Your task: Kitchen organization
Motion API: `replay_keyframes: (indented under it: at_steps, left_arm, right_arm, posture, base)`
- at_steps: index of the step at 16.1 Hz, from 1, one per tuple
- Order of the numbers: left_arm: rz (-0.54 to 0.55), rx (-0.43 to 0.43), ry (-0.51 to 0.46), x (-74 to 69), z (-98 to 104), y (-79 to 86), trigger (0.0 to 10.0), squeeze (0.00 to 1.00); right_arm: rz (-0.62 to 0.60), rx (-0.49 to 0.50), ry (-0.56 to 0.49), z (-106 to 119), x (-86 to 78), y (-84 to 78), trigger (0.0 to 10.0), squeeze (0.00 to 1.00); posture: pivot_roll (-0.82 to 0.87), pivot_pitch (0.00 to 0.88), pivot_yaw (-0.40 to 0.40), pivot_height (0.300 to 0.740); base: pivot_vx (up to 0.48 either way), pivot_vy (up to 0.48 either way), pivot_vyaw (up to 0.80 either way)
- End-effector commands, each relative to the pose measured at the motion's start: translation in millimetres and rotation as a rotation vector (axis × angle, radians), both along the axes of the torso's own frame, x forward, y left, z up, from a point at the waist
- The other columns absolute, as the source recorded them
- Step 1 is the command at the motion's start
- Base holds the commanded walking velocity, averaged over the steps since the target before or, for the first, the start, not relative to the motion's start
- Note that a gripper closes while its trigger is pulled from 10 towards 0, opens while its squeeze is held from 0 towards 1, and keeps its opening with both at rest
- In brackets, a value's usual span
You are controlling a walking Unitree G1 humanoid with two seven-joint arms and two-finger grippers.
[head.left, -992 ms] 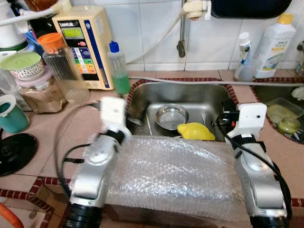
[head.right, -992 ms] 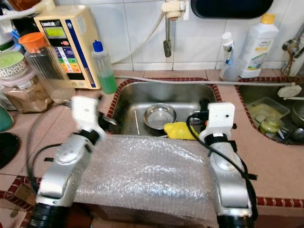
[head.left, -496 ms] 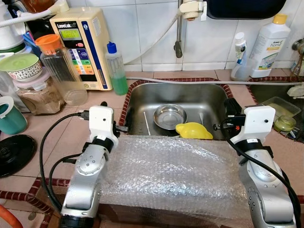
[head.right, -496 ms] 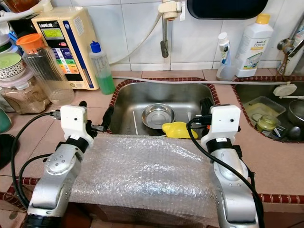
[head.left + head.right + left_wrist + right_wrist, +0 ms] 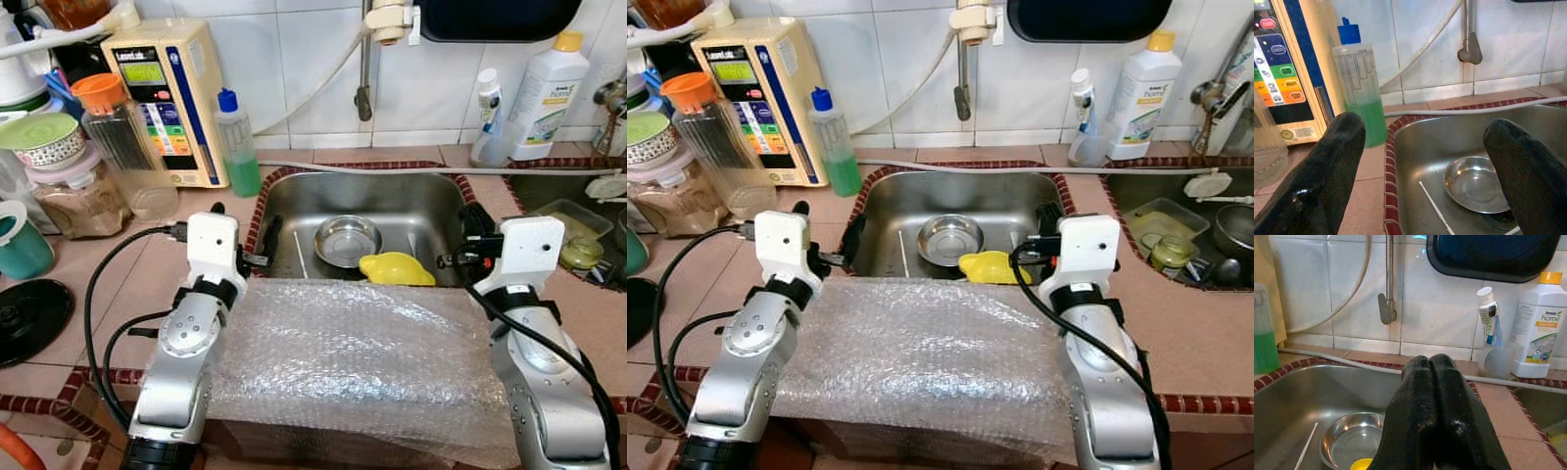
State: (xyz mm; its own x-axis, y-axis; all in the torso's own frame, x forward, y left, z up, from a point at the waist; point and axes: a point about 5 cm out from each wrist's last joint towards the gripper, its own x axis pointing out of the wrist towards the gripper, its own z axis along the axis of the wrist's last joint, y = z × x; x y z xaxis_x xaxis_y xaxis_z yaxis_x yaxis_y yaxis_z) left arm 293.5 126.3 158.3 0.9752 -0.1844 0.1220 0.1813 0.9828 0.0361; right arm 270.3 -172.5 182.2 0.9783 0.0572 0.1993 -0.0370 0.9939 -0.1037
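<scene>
Steel bowl [image 5: 347, 240] is seen in the sink [image 5: 294, 201] beside a yellow lemon-shaped object [image 5: 396, 269]. Both arms are raised over bubble wrap [image 5: 343, 352] — left tool [image 5: 1425, 166] spread wide, right tool [image 5: 1434, 416] pressed closed on nothing.

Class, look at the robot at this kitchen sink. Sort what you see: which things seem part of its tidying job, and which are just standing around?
Likely part of the job:
left gripper, open, above the sink's edge
right gripper, shut
steel bowl in the sink
yellow item in the sink

Just standing about:
green soap bottle
white detergent bottle
orange-lidded jar
bubble wrap
</scene>
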Motion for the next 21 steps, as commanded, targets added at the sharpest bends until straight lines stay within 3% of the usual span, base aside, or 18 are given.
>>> replay_keyframes:
  at_steps: [1,18,21]
  left_arm:
    - [0.011,0.009,-0.002,2.1,1.7,1.2,10.0,0.0]
    - [0.008,0.008,0.03,0.7,-3.2,0.2,10.0,0.0]
    - [0.013,0.006,0.039,0.5,-4.4,0.7,10.0,0.0]
  right_arm:
    - [0.019,0.007,-0.017,6.0,0.4,3.8,10.0,0.0]
    - [0.03,0.005,0.01,2.3,2.4,6.2,10.0,0.0]
    - [0.033,0.006,0.015,1.0,2.2,6.2,10.0,0.0]
  posture:
    - [0.0,0.0,0.124,0.74]
    - [0.01,0.0,0.123,0.74]
    - [0.01,0.0,0.126,0.74]
  base:
    - [0.0,-0.311,0.0]
    - [0.0,-0.39,0.0]
    - [0.0,-0.085,0.0]
